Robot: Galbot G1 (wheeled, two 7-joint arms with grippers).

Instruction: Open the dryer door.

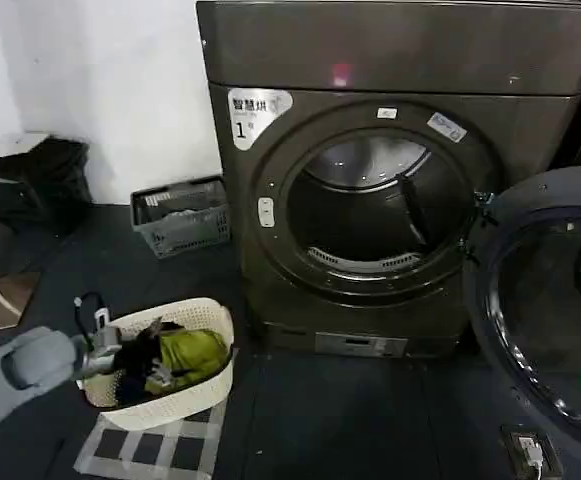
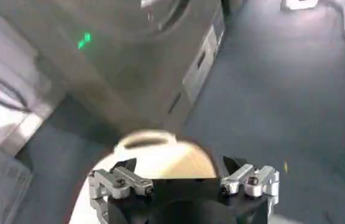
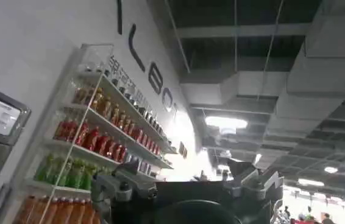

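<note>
Holding clothes (image 1: 182, 357): cream basket (image 1: 210, 312).

The open dryer door (image 1: 550, 300) is cut off at the right edge; laundry in the basket (image 1: 205, 385) blurs.

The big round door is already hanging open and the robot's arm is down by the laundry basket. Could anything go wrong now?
Possibly. The dryer door has swung wide to the right, into floor space, so a moving arm or body might bump it. The left gripper, fingers open, hangs right over the laundry basket; lifting away carelessly could snag clothes or tip it. A charger on the floor beneath the door could get caught.
</note>
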